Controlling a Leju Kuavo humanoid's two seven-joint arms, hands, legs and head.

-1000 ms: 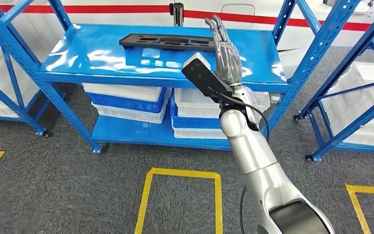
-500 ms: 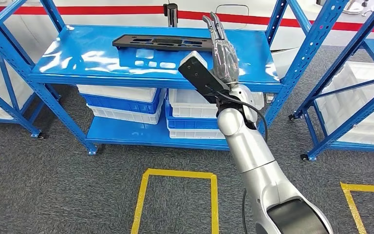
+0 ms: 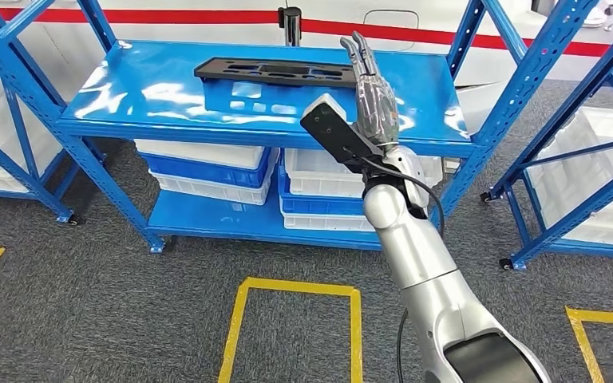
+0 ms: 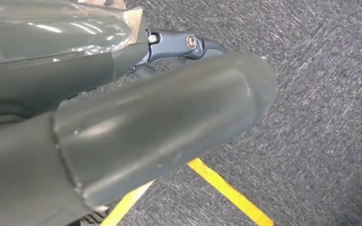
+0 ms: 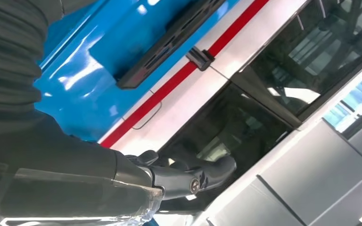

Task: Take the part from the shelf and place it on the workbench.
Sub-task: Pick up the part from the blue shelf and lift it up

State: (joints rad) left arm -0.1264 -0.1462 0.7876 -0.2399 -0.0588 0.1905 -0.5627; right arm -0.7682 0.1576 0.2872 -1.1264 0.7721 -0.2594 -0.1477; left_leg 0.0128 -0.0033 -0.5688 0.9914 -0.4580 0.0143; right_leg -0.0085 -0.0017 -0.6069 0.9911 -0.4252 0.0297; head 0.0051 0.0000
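Observation:
The part (image 3: pixel 275 72) is a long flat black piece with cutouts. It lies along the back of the blue top shelf (image 3: pixel 160 100). My right hand (image 3: pixel 375 100) is raised over the shelf at the part's right end, fingers straight and apart, holding nothing. In the right wrist view the part (image 5: pixel 169 44) lies on the glossy blue shelf (image 5: pixel 85 89) beyond my right hand (image 5: pixel 75 179), apart from its fingers (image 5: pixel 188 176). My left hand (image 4: pixel 146 127) hangs over grey carpet with nothing in it.
White and blue bins (image 3: pixel 207 167) are stacked on the lower shelf (image 3: pixel 207 219). More blue racks stand at the left (image 3: pixel 8 104) and right (image 3: pixel 559 120). A black post (image 3: pixel 290 20) stands behind the shelf. Yellow tape squares (image 3: pixel 295 287) mark the carpet.
The whole picture swayed a little left and back, so the camera moved. My right hand stays raised at the part's right end, still holding nothing. The part has not moved.

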